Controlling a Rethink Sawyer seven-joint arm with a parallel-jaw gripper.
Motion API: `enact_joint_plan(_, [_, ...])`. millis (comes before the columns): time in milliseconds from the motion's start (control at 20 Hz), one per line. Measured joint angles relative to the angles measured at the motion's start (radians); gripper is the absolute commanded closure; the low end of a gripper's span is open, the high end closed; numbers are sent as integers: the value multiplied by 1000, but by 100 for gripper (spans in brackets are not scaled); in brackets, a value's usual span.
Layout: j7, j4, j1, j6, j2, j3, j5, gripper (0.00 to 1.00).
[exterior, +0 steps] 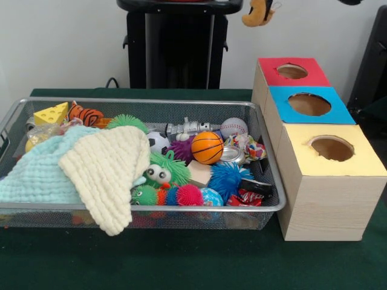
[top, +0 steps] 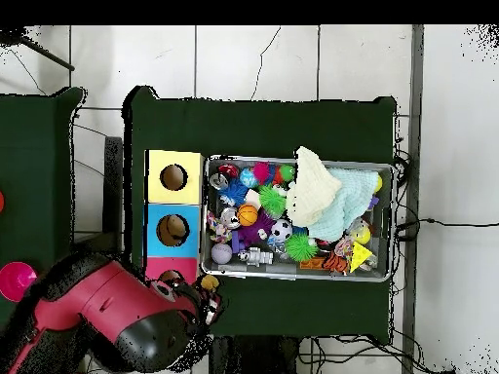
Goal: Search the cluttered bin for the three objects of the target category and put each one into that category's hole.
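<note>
One plush monkey (exterior: 259, 12) aloft; three holes; one bin (exterior: 181, 103).

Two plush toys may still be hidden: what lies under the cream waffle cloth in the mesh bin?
Nothing under the cream waffle-knit cloth can be seen. It overlaps a pale blue waffle cloth and drapes over the silver wire-mesh bin's front rim.
</note>
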Motion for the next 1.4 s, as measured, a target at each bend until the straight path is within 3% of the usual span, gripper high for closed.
enact_joint_plan(400, [0, 64, -2, 0, 54, -57, 7, 100])
enact_joint_plan(800, [0, 101, 21, 0, 65, -43, 13, 100])
enact_joint_plan(1000, [0, 105, 63, 21, 56, 5, 13, 100])
enact_joint_plan(1400, [0, 105, 167, 198, -3, 194, 2, 100])
